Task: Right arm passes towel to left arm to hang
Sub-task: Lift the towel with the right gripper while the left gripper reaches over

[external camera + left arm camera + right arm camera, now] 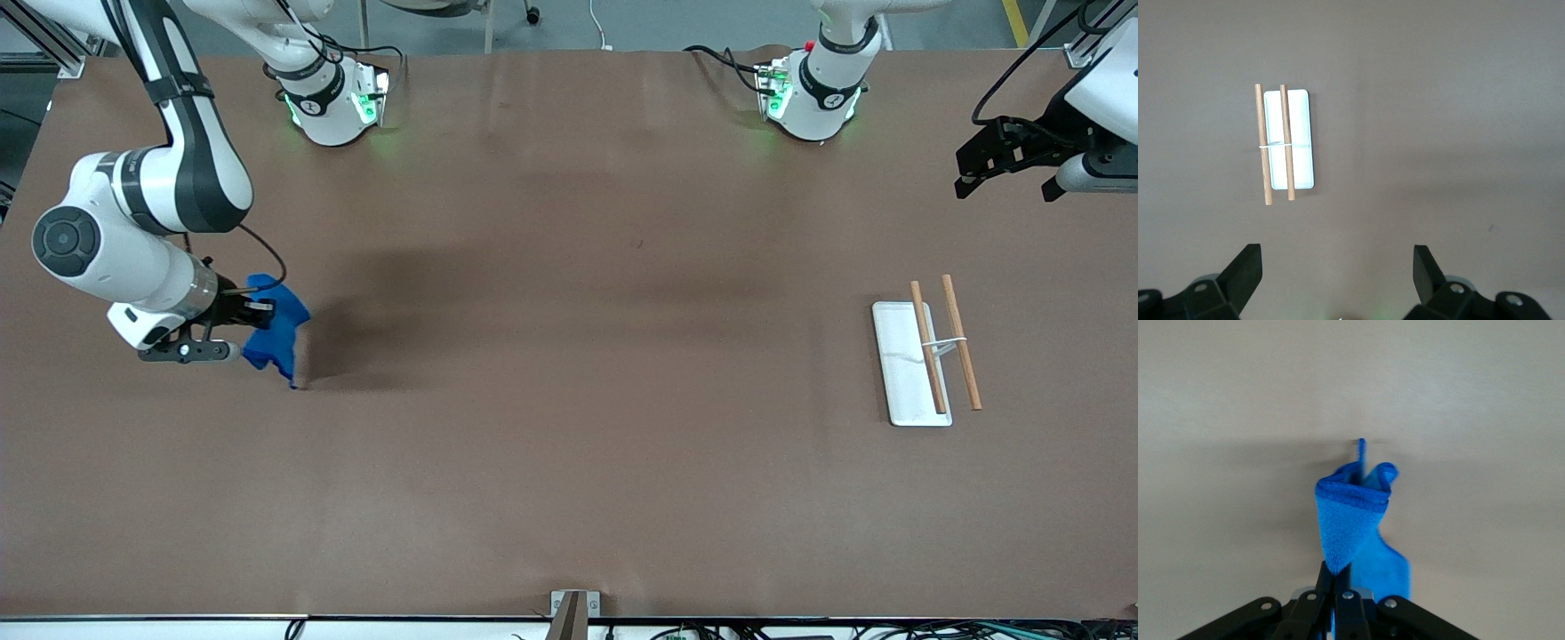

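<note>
One bright blue towel (277, 331), bunched and drooping, is clenched in the right hand (253, 313) above the table (569, 400); the left hand (1337, 277) is held released.

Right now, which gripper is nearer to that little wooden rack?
Left. The left gripper hovers open near the rack; the right gripper holds the towel at the table's right-arm end.

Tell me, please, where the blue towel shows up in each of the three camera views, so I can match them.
Front view: the towel hangs from the right gripper over the right arm's end of the table.
Left wrist view: not in it; only the open left gripper and the white tray with two wooden rods.
Right wrist view: centre, pinched between the shut fingers.
Shared landmark: the brown table.
</note>
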Available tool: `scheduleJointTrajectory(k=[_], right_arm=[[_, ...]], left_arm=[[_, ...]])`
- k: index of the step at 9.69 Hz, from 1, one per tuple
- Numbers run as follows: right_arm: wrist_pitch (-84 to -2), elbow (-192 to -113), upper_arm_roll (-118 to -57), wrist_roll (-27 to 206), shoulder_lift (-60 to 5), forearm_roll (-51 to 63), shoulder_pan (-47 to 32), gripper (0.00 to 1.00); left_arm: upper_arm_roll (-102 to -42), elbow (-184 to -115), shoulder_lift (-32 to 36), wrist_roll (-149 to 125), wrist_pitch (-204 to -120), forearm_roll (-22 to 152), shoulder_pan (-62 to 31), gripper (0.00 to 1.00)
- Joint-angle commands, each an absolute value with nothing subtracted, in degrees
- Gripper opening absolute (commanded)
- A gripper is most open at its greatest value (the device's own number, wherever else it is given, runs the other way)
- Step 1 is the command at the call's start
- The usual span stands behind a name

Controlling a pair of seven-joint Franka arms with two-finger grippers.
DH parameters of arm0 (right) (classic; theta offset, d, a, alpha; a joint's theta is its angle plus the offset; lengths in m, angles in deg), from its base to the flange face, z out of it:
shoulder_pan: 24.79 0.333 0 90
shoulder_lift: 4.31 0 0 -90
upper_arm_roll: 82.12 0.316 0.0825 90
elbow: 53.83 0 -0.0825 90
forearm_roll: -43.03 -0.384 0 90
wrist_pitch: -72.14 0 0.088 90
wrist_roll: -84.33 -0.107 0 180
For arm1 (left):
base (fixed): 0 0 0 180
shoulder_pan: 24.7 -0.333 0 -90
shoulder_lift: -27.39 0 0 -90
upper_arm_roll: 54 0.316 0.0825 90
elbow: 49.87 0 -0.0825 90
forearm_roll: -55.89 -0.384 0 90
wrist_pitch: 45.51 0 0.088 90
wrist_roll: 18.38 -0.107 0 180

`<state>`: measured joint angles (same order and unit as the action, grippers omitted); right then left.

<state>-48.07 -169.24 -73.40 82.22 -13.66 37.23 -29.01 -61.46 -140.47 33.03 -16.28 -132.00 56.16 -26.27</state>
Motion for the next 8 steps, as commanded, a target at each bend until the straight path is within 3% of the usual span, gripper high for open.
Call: scheduleJointTrajectory(k=[1,4,8], right_arm=[[-48.0,-165.2,-69.2,81.9,-14.2,25.9,-28.8,0.00],[-54.2,-163.0,-60.3,81.5,-14.2,3.5,-28.5,0.00],[-63.1,-159.9,-50.0,81.5,-15.3,-22.6,-28.2,0.00]], left_arm=[[-61.6,-142.0,31.1,-17.3,-131.6,60.6,-26.1,1.00],[-62.0,-142.9,20.4,-20.0,-136.7,79.8,-24.6,1.00],[-67.8,-143.2,7.7,-20.1,-149.7,109.8,-21.0,1.00]])
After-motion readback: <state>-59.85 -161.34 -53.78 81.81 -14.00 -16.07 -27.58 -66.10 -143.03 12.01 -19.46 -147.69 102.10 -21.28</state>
